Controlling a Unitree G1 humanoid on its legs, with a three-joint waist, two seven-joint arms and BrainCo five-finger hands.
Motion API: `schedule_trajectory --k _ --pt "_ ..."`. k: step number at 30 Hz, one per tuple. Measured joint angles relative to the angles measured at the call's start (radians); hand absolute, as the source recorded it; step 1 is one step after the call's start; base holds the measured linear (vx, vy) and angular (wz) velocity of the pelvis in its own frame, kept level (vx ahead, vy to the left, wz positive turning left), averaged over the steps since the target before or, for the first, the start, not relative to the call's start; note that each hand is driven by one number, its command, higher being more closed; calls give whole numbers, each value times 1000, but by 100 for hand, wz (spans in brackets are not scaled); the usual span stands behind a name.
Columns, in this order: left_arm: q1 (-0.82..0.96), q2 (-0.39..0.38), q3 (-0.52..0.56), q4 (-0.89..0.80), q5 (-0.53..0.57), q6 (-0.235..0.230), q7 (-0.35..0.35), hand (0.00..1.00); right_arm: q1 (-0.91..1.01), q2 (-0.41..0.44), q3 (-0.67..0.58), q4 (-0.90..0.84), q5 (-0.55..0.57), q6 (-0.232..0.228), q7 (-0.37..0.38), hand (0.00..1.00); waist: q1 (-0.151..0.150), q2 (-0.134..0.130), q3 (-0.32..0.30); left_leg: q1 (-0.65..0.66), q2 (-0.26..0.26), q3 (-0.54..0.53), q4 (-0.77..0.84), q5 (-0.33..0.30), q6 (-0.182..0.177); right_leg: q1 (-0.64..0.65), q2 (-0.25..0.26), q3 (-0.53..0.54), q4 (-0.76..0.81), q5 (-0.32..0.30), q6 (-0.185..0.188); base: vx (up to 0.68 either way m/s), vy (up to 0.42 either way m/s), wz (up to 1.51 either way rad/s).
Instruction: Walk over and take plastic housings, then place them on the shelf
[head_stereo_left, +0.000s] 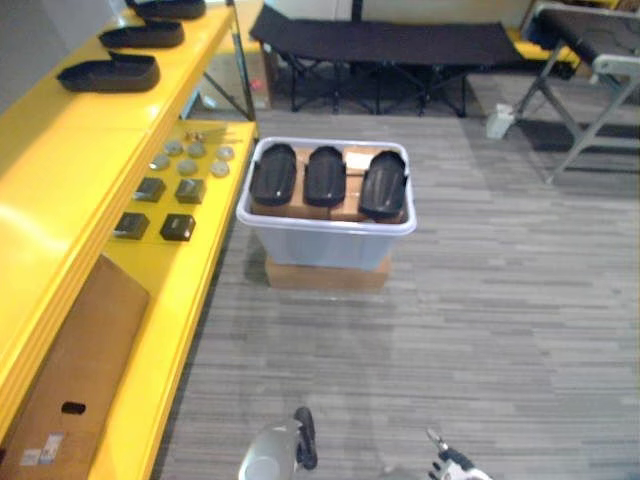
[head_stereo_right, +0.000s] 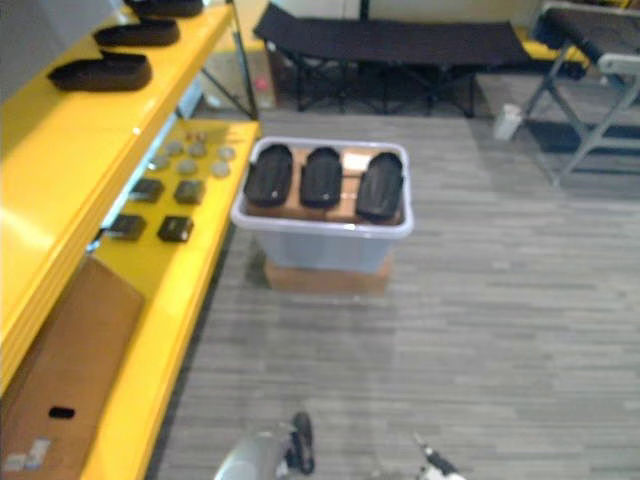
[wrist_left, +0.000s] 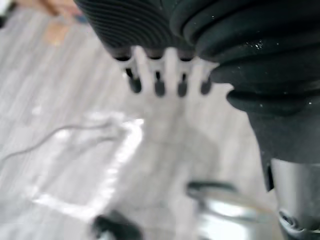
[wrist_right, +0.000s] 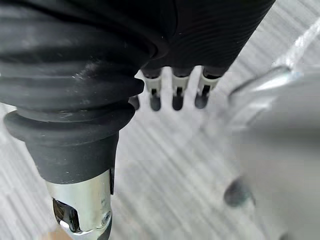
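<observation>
Well, the job looks only partly done. Three black housings (head_stereo_left: 325, 175) lie side by side in the bin (head_stereo_left: 320, 245). The bin sits on a box (head_stereo_left: 325, 273) on the floor, just beside the yellow shelf (head_stereo_left: 60, 170). Three other housings (head_stereo_left: 110, 72) already lie in a row on the shelf top. The robot stands well back from the bin. Its left robot hand (wrist_left: 170, 65) hangs over the floor with fingers straight and apart, holding nothing. Its right robot hand (wrist_right: 177, 90) is the same, loose and empty. I think it has to walk up to the bin, pick up a housing and put it on the shelf.
</observation>
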Motion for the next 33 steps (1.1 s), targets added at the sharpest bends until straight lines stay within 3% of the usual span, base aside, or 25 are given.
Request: schedule_trajectory --k 1,3,5,8,9,10,11,12,14,17,20,21,22,23,26,27,30,32,33 --pt "-21 11 -7 -18 -37 -24 1 0 -1 -1 14 -4 -9 -12 0 0 -10 3 -6 41 6 -13 -31 -3 -6 -26 17 -34 -108 -14 -18 384 48 18" --pt "-89 14 -29 -36 -81 -53 0 0 -2 -1 24 -20 -8 -20 -2 0 -14 11 -11 55 19 -55 -55 -18 -26 -106 37 -42 -295 1 -4 370 -21 49" --pt "-149 11 -32 -41 -115 -80 -1 0 -2 -5 23 -26 -10 -32 -11 0 -24 12 -10 61 36 -90 -68 -30 -44 -181 38 -20 -441 79 6 391 -68 53" --pt "-150 -20 -21 -52 -138 -87 -2 0 37 -7 24 -26 -30 -29 -42 0 -27 9 -12 135 78 -116 -66 -77 -117 -185 50 -14 -553 246 -9 430 -182 44" --pt "-133 -26 -21 -54 -144 -76 -1 0 54 -2 36 -24 -28 -23 -46 0 -25 -6 -21 166 86 -119 -65 -96 -146 -174 53 -21 -556 325 -18 454 -279 43" --pt "-109 -24 -19 -57 -143 -65 2 0 78 8 54 -23 -27 -6 -50 0 -23 -35 -40 179 78 -120 -59 -124 -168 -173 53 -20 -557 432 -57 472 -305 38" --pt "-98 -24 -6 -54 -149 -61 8 0 84 8 65 -19 -29 4 -52 0 -25 -40 -45 179 80 -122 -46 -148 -166 -170 54 -33 -551 395 -53 453 -315 5" --pt "-104 -59 26 -49 -149 -44 32 0 75 -22 75 -8 -32 19 -59 0 -14 15 -48 173 143 -115 3 -182 -178 -165 105 -46 -547 382 -71 391 -287 -13" --pt "-105 -86 42 -43 -145 -26 43 0 71 -47 81 -1 -35 34 -62 0 -20 61 -55 114 200 -115 136 -183 -186 -142 156 -48 -577 351 -98 338 -271 -18" --pt "-106 -94 57 -42 -142 -26 38 0 77 -66 96 6 -63 38 -60 0 -25 71 -47 52 253 -85 329 -189 -209 -13 181 -47 -664 339 -115 280 -204 -9" --pt "-106 -94 47 -45 -136 -29 33 0 79 -67 95 -2 -82 23 -37 0 -28 71 -49 23 256 -33 222 -183 -209 43 169 -48 -715 329 -102 141 -62 -3" --pt "-109 -94 46 -46 -111 -32 29 0 80 -67 96 -16 -85 2 -10 0 -34 74 -51 -3 250 -35 127 -150 -203 50 161 -56 -725 323 -91 72 25 7" --pt "-111 -95 43 -44 -105 -35 29 0 87 -72 98 -27 -87 -13 14 0 -37 81 -54 -23 249 -39 50 -58 -198 50 157 -63 -725 313 -74 84 57 8" --pt "-109 -95 40 -43 -104 -42 31 0 88 -75 99 -29 -103 -22 27 0 -36 83 -55 -25 247 -38 41 -13 -204 50 157 -60 -726 310 -66 104 118 2" --pt "-113 -73 0 -46 -65 -76 37 0 91 -55 140 -39 -240 -121 97 0 -40 44 -71 -14 191 -36 -43 6 -188 48 111 -70 -758 322 -32 123 147 15" --pt "-113 -65 -15 -54 -52 -91 38 0 92 -57 193 -47 -286 -184 119 0 -39 27 -72 -16 171 -37 -64 15 -179 48 95 -74 -764 330 -23 154 136 16" --pt "-114 -49 -71 -65 -23 -109 42 0 96 -104 436 -223 -387 -292 163 0 -35 12 -73 -16 137 -39 -78 19 -176 49 66 -82 -774 342 -5 164 138 11" --pt "-114 -42 -96 -68 5 -116 42 0 70 -131 639 -429 -421 -381 188 0 -27 11 -72 -20 130 -41 -79 19 -176 48 62 -96 -775 344 0 87 53 7" --pt "-115 -37 -110 -71 14 -116 42 0 51 -131 702 -489 -424 -401 191 0 -22 10 -71 -21 130 -43 -80 19 -176 48 63 -98 -775 345 0 72 15 8"
